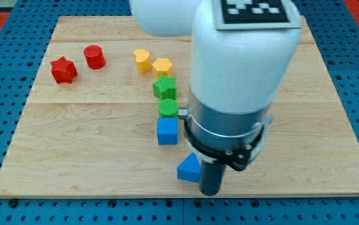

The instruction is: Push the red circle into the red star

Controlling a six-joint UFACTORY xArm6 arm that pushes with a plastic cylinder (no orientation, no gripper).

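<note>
Fingers are not part of this arm: it is ending in a straight dark rod, so nothing can be apart, together or clamped, and the rod's tip (211, 192) is resting near the view's bottom edge of the pale wooden tabletop (73, 156), just to the view's right of a blue triangular block (190, 169), seemingly touching it or nearly so.

Far from that, the small red circle block (94, 57) is sitting in the view's upper left. Beside it, slightly lower and to the view's left, the red star block (63, 70) is lying with a narrow strip of bare wood showing between the two, so they are near but not touching.

Moving outward, a yellow heart-shaped block (142, 60) and a yellow hexagonal block (162, 65) are standing to the view's right of the red pair. Below them a column is running down: a green star-like block (164, 87), a green round block (168, 108), and a blue square block (167, 131). The arm's large white body is covering much of the view's right.

By these signs the task is looking hardly begun: the tip is lying well apart from the red circle, and would need to travel round to its upper right before nudging it down and left into the star.
</note>
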